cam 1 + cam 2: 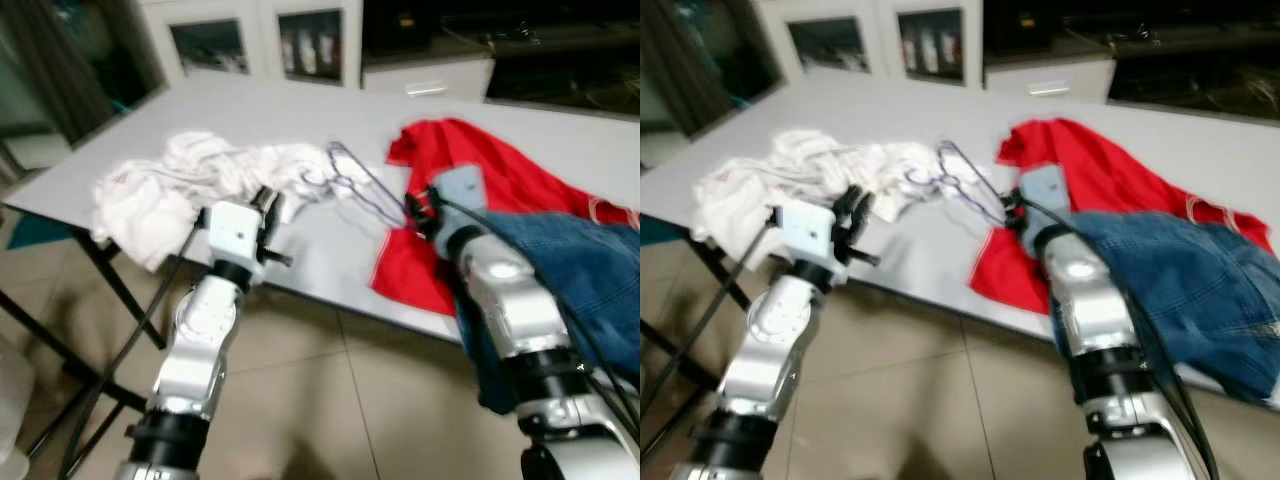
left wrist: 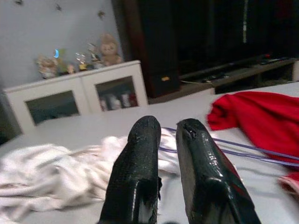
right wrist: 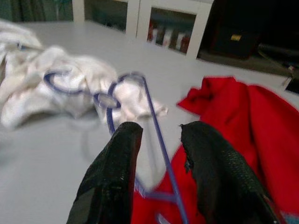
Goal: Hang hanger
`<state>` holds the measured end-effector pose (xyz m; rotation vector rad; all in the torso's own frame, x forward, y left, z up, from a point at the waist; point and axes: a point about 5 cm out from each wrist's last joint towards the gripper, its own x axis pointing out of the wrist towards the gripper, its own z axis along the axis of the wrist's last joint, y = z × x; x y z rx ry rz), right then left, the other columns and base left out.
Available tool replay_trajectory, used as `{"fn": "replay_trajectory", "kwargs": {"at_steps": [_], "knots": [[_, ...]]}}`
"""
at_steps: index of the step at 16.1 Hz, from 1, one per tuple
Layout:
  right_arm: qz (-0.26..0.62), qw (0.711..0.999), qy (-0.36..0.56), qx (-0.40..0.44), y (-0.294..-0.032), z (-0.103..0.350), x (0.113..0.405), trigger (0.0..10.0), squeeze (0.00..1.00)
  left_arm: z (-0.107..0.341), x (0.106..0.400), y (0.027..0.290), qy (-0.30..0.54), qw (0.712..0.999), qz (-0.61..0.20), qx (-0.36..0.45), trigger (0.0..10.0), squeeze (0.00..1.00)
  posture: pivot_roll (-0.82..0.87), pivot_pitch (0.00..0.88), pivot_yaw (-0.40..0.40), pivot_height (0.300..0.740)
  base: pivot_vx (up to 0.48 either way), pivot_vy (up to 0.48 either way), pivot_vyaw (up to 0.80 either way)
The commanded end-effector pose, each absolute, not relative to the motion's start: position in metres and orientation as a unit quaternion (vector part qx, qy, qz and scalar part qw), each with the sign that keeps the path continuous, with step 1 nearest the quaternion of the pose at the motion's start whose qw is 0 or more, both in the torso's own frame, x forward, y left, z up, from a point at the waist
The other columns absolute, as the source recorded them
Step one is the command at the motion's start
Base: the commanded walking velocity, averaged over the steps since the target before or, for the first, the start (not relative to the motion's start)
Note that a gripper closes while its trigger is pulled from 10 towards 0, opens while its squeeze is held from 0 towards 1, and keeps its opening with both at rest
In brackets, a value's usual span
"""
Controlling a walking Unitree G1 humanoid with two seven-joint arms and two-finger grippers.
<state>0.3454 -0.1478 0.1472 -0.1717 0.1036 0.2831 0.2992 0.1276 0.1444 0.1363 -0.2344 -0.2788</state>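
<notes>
A thin purple wire hanger [image 1: 355,185] lies flat on the grey table [image 1: 300,110], with its hook end on a heap of white cloth [image 1: 190,180] and its other end on a red garment [image 1: 470,180]. My right gripper [image 3: 161,130] is open above the red garment. One wire of the hanger [image 3: 154,116] runs below its fingers. My left gripper [image 2: 168,126] is slightly open and empty. It hovers just in front of the white cloth, left of the hanger.
Blue jeans [image 1: 570,270] lie over the table's right front edge, beside my right arm. A white cabinet [image 1: 250,40] with glass doors stands behind the table. Black table legs [image 1: 110,290] slant down at the left over a tiled floor.
</notes>
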Motion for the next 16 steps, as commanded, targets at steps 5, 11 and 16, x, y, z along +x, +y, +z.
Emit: {"fn": "replay_trajectory", "kwargs": {"at_steps": [5,11,16], "knots": [[0.165,0.982,0.042,-0.082,-0.1324,0.1513,0.3454,10.0,0.00,0.1461,0.2997,0.1388,-0.116,0.983,-0.122,0.075,10.0,0.00,-0.08,0.000,0.060,0.740,0.425,0.000,0.00],[0.167,0.982,0.043,-0.083,-0.1320,0.1510,0.3456,10.0,0.00,0.1453,0.2991,0.1384,-0.114,0.983,-0.122,0.076,10.0,0.00,-0.08,0.000,0.057,0.740,0.308,0.000,0.00],[0.177,0.979,0.048,-0.085,-0.1306,0.1500,0.3447,10.0,0.00,0.1451,0.2974,0.1364,-0.117,0.982,-0.127,0.074,10.0,0.00,-0.08,0.000,0.053,0.740,0.000,0.000,0.00]]}}
